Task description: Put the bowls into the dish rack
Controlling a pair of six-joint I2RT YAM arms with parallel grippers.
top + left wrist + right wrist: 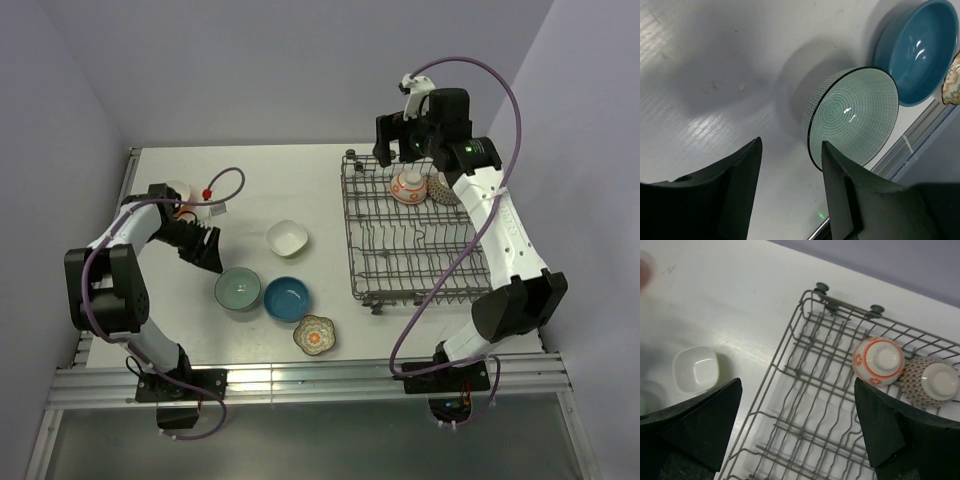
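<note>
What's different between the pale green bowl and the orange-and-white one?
The pale green bowl sits upright on the table; the orange-and-white bowl rests bottom-up in the dish rack. The green one has fine rings inside and a dark rim; the other shows orange bands outside. Both are small and round.

The top external camera looked down from high behind the near edge, covering the whole desk (pixel 280 190). The left wrist camera sat close, facing past the left pincer (pixel 791 145) at the pale teal bowl (pixel 855 115) and deep blue bowl (pixel 920 50). The right wrist camera hung higher over the dish rack (pixel 820 390) and white squarish bowl (pixel 695 369). The overhead view shared all four.
</note>
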